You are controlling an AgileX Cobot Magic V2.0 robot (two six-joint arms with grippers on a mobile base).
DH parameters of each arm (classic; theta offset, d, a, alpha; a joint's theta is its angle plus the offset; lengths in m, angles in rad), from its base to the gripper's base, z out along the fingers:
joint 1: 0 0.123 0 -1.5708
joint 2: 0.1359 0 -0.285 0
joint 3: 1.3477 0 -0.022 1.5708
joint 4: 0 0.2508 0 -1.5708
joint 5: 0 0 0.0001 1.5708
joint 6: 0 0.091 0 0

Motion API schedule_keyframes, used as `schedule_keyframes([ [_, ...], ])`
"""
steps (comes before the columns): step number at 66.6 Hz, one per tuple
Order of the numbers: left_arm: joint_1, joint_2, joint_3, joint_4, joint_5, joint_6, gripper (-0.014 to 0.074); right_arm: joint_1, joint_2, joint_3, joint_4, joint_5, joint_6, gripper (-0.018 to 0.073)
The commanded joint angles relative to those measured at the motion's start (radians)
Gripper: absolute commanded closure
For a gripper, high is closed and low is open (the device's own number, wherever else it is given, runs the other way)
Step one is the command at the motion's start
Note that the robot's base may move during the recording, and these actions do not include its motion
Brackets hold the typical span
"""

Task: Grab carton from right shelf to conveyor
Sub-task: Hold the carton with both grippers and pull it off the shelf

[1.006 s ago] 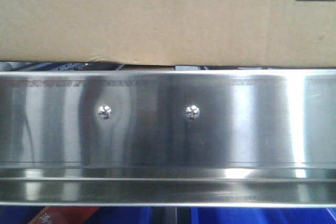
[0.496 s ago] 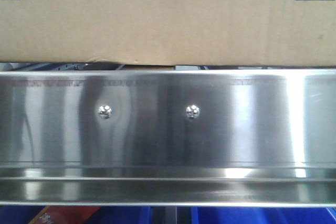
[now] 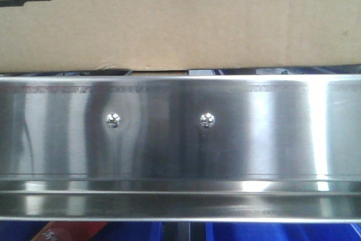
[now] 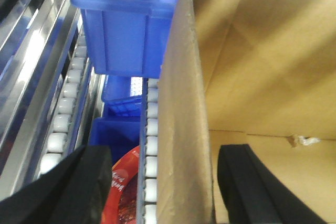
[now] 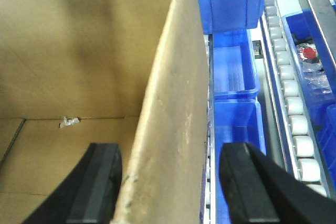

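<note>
Carton point(image 3: 180, 29), at 12 o'clock above the right shelf point(image 3: 180, 139) rail, has just tipped, its 3 o'clock end higher, so lifting seems begun, though left gripper point(image 4: 163, 153) and right gripper point(image 5: 170, 150) straddle its walls with fingers spread wide.

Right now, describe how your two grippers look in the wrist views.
The left gripper shows two thick matte black fingers, wedge-shaped with flat inner faces. The right gripper has matching black fingers, their faces catching grey light. No cables, markings or arm links show.
</note>
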Motion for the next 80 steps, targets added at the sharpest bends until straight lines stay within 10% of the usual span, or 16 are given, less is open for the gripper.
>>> schedule_keyframes([
  [1,0.001,0.001,0.0,-0.01,0.032,-0.002,0.0247,0.0,-0.005,0.0,-0.009,-0.013,-0.009,0.0263],
  [80,0.001,-0.047,-0.002,-0.072,0.051,0.024,0.0293,0.0,-0.005,0.0,-0.009,-0.013,-0.009,0.0263],
])
